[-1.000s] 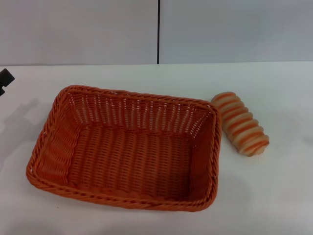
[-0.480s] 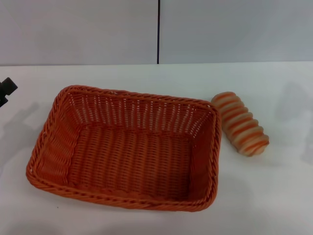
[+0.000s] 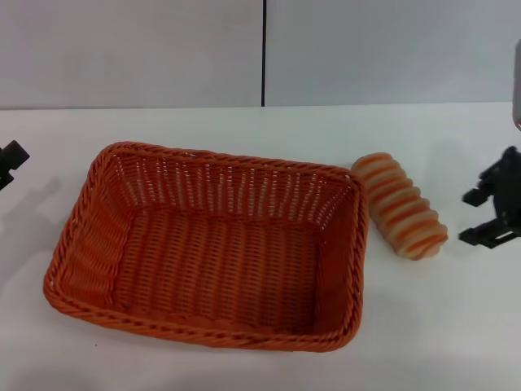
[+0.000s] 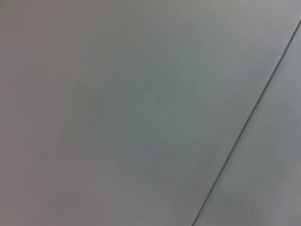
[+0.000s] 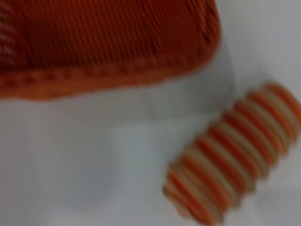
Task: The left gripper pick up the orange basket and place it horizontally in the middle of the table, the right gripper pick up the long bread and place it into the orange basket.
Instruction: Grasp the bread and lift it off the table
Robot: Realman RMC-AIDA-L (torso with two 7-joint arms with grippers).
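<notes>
While the orange basket lies lengthwise across the middle of the white table, open side up and holding nothing, the long bread rests on the tabletop at the basket's 2 o'clock, its near end just beside the rim, running toward 5 o'clock. Right gripper: at 3 o'clock of the bread, near but apart from it, fingers spread, clasping nothing. Left gripper: only a black tip shows at the 9 o'clock edge, well clear of the basket; fingers' state cannot be told. The right wrist view shows basket corner and bread apart.
</notes>
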